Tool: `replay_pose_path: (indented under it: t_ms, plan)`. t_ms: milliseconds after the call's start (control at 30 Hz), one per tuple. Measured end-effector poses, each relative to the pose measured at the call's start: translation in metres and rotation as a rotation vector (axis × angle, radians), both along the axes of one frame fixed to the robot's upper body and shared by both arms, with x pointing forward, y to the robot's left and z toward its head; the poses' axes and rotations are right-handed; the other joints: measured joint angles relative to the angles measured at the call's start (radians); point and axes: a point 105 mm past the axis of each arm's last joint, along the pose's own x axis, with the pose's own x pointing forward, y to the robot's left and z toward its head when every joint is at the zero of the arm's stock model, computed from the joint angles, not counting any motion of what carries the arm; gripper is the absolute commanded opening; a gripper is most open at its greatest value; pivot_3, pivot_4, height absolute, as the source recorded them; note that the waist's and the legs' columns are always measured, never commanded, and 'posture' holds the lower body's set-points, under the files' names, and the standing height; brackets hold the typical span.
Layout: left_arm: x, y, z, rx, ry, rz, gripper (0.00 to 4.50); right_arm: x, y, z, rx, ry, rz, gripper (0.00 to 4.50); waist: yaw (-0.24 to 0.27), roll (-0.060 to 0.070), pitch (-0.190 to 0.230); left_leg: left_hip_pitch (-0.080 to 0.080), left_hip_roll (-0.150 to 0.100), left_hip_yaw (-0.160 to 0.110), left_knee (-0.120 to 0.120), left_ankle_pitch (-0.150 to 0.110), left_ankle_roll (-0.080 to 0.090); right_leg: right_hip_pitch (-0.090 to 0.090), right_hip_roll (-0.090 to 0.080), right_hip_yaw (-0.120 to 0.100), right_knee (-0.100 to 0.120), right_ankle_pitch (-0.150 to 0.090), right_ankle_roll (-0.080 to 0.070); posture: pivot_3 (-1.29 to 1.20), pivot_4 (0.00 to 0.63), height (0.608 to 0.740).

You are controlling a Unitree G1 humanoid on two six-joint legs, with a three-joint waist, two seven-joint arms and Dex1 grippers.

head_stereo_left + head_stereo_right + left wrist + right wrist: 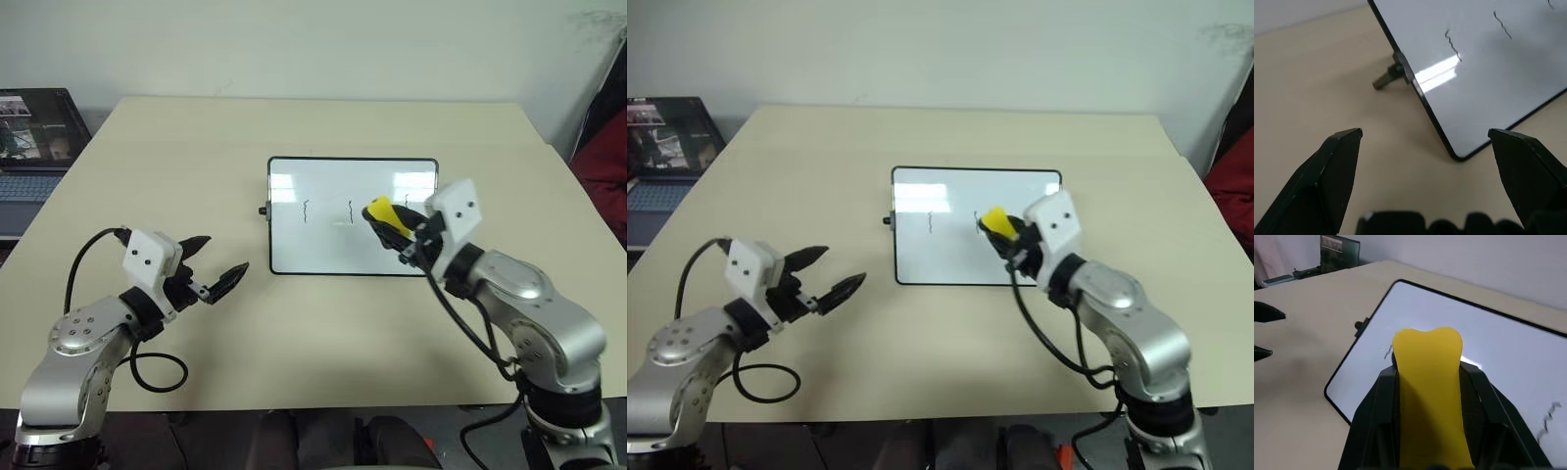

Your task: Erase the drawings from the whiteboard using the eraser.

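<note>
The whiteboard [323, 245] stands propped up at a slant in the middle of the tan table. Thin black drawings stand on it: one stroke at the left [306, 211], one in the middle [350, 209], and a third [406, 203] partly behind my right hand. My right gripper [389, 224] is shut on the yellow eraser [378, 210], whose tip sticks out past the fingers over the board's right half, close to the middle stroke. Whether it touches the surface I cannot tell. My left gripper [217, 264] is open and holds nothing, above the table to the left of the board's near left corner.
A laptop [34, 137] sits off the table's far left corner. Something red and black [602, 162] stands beyond the right edge. A small black knob [1385, 81] sticks out of the board's left side. A black cable [157, 372] loops by my left arm.
</note>
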Motion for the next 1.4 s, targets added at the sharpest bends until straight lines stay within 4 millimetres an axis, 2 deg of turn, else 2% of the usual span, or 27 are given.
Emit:
replay_pose_path:
  t_ms: [167,267,567,800,967,1233,1400]
  plan:
    - [0.006,0.004,0.007,0.009,-0.016,0.002,4.5,0.017,0.033,0.0,-0.098,-0.082,0.049,1.27,0.002,-0.001,0.0,0.0,0.0,0.0,0.0,0.0,0.0,0.0,0.0,0.0,0.0,0.002,-0.003,0.0,0.15,0.74]
    - [0.01,0.002,0.015,0.01,-0.043,-0.015,4.5,0.031,0.05,0.008,-0.136,-0.163,0.054,1.27,0.001,-0.001,0.0,0.0,0.0,0.0,0.0,0.0,0.0,0.0,0.0,0.0,0.0,0.002,-0.003,0.0,0.15,0.74]
    - [0.016,-0.013,0.019,0.037,-0.045,-0.113,4.5,0.067,0.08,0.003,-0.258,-0.269,0.054,1.27,0.001,-0.001,0.0,-0.002,0.0,0.001,0.0,0.0,0.0,-0.002,0.0,0.0,0.0,0.002,-0.003,0.0,0.15,0.74]
    - [0.014,-0.018,0.014,0.045,-0.026,-0.145,4.5,0.085,0.088,0.0,-0.326,-0.298,0.034,1.27,0.001,-0.001,0.0,-0.002,0.001,0.001,0.0,0.0,0.0,-0.003,0.0,0.0,0.0,0.002,-0.003,0.0,0.15,0.74]
    - [0.008,-0.017,0.004,0.056,0.017,-0.161,4.5,0.096,0.086,-0.016,-0.406,-0.266,0.024,1.27,0.001,-0.001,0.0,-0.002,0.001,0.001,0.0,0.0,0.0,-0.003,0.0,0.0,0.001,0.002,-0.003,0.0,0.15,0.74]
    - [0.0,-0.019,0.001,0.056,0.058,-0.229,4.5,0.094,0.099,-0.029,-0.483,-0.269,0.085,1.27,0.0,-0.001,0.0,-0.002,0.001,0.0,0.001,0.0,0.0,-0.006,-0.001,0.002,0.007,0.002,-0.003,0.0,0.15,0.74]
    - [0.0,-0.019,0.001,0.052,0.066,-0.23,4.5,0.087,0.101,-0.049,-0.494,-0.229,0.123,1.27,-0.001,-0.002,-0.001,0.002,0.001,0.0,0.001,0.0,0.0,-0.006,-0.001,0.002,0.014,0.002,-0.003,0.0,0.15,0.74]
